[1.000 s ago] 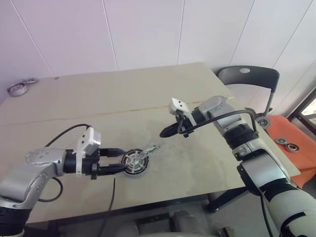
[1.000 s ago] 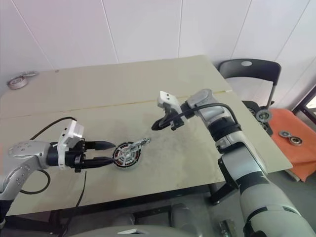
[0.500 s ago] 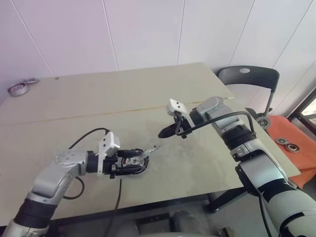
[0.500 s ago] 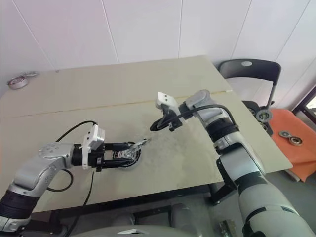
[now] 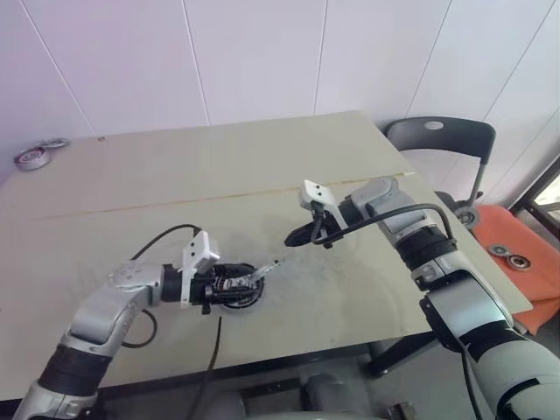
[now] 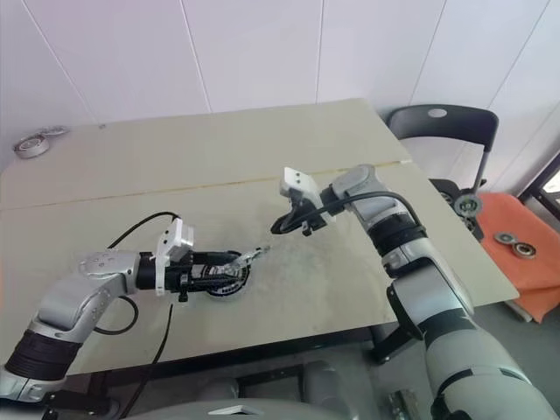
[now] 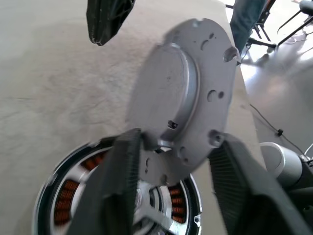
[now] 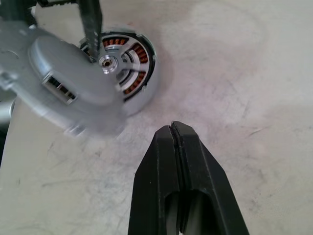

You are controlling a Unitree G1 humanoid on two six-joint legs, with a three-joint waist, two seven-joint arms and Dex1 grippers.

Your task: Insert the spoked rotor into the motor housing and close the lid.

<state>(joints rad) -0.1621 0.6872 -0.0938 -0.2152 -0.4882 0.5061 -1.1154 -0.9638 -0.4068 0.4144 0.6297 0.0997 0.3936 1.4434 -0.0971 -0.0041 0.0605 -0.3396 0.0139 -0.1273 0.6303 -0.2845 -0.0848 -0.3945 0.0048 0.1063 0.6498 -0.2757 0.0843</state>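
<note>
Now the beige surface [image 5: 131, 175] carries the motor housing [image 8: 132, 63] near its front edge, copper windings showing round the spoked rotor [image 7: 156, 205] already seated inside. Left claw [image 7: 168, 161] grips the grey lid [image 7: 186, 98] by its lower edge, holding it tilted over the housing. Right claw [image 8: 172, 134] hovers just beyond, fingers pressed together, empty.

Both arms: silver-grey shells w/ black joint bands. White boxy cam block on each wrist. Black cable loops off left forearm, another arcs along right forearm. Left gripper [image 5: 229, 286] & right gripper [image 5: 295, 235]: black, ribbed, tapered fingers.
</note>
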